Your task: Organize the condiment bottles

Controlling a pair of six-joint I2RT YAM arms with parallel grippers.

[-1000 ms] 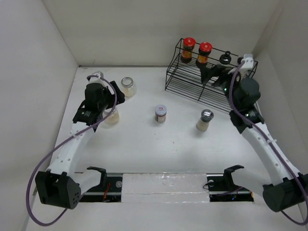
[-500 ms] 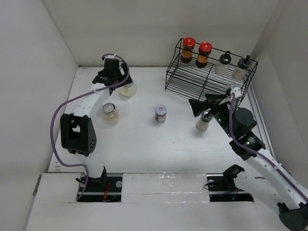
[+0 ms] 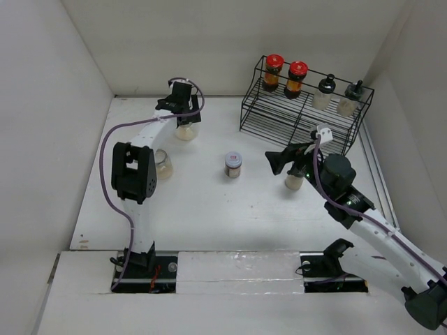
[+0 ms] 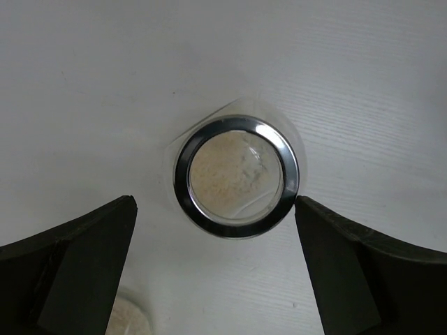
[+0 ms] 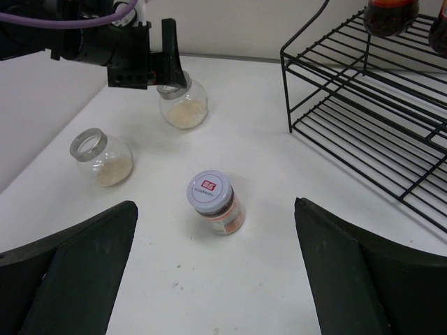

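The left gripper (image 4: 215, 204) stands wide open, jaws either side of the round glass jar (image 4: 236, 178) at far left, touching nothing. The right gripper (image 5: 215, 204) gapes empty near the silver-capped shaker (image 3: 295, 180). That jar looks light, stiff, slick and breakable; I'd grip its ringed neck. On the table (image 3: 209, 209): 2 glass jars, 1 white-lidded jar (image 3: 233, 165), 1 shaker. On the rack (image 3: 279, 115), far right: 2 red-lidded bottles (image 3: 274, 70) and 2 black-capped shakers (image 3: 323, 89).
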